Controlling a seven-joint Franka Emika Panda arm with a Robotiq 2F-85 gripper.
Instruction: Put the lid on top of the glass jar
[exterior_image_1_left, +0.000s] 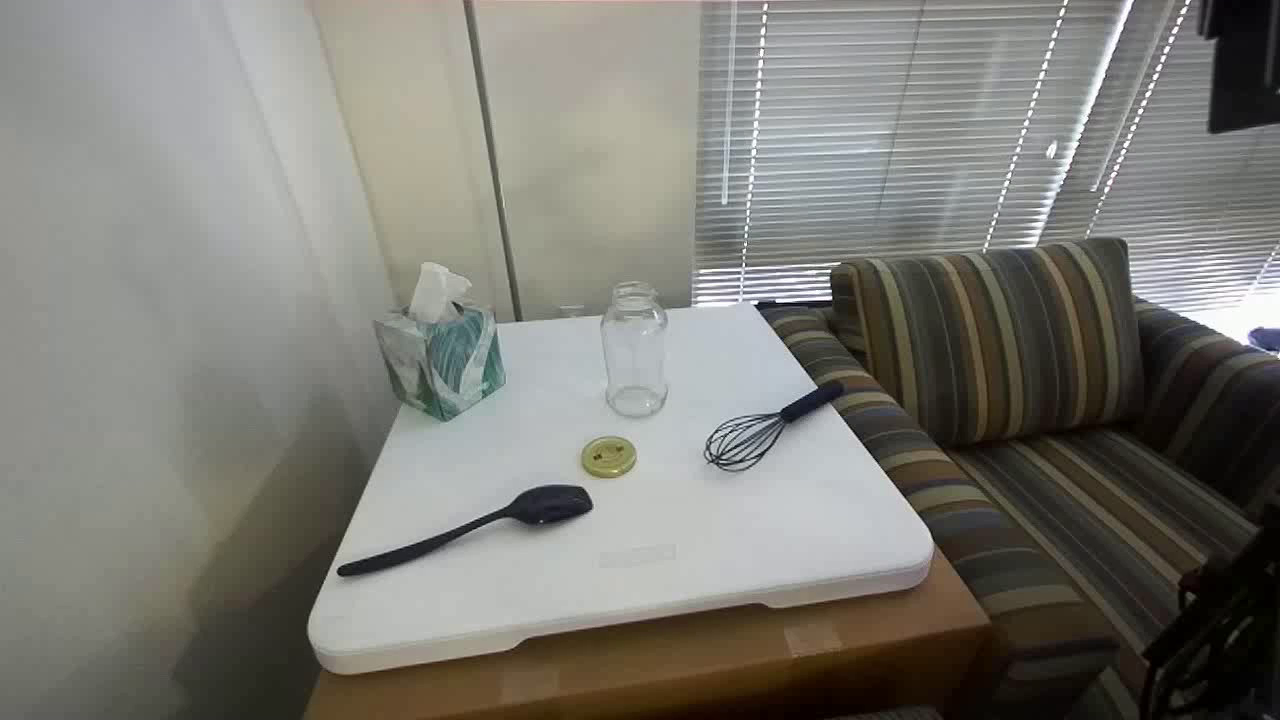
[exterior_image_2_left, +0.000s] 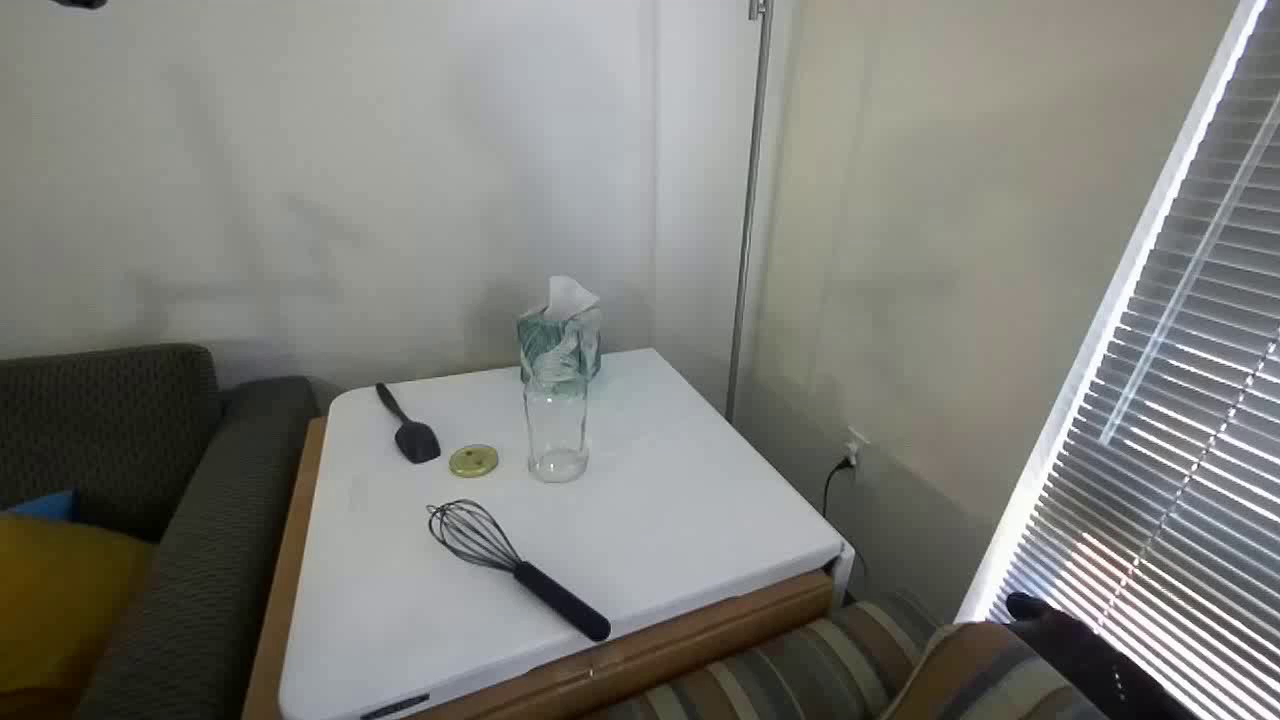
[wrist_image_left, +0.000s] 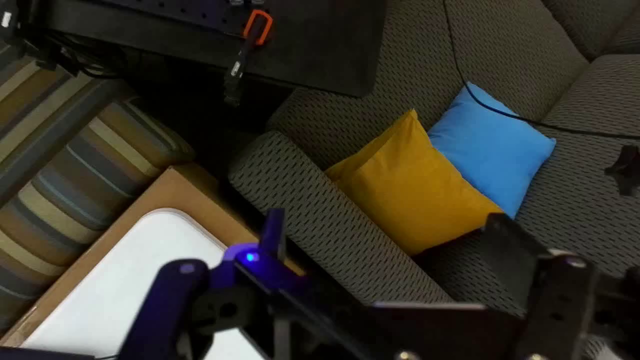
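- In an exterior view, the jar (exterior_image_1_left: 636, 355) stands upright on the tabletop (exterior_image_1_left: 760, 530).
- The lid (exterior_image_1_left: 609, 456) lies on that same top, just before the jar, slightly to its left, apart from it.
- The spoon (exterior_image_1_left: 540, 504) lies farther before the jar and to its left.
- The whisk (exterior_image_1_left: 788, 411) lies right of the jar and a little before it.
- The tissue box (exterior_image_1_left: 445, 365) stands left of the jar.
- The armchair (exterior_image_1_left: 1040, 490) is well to the jar's right.
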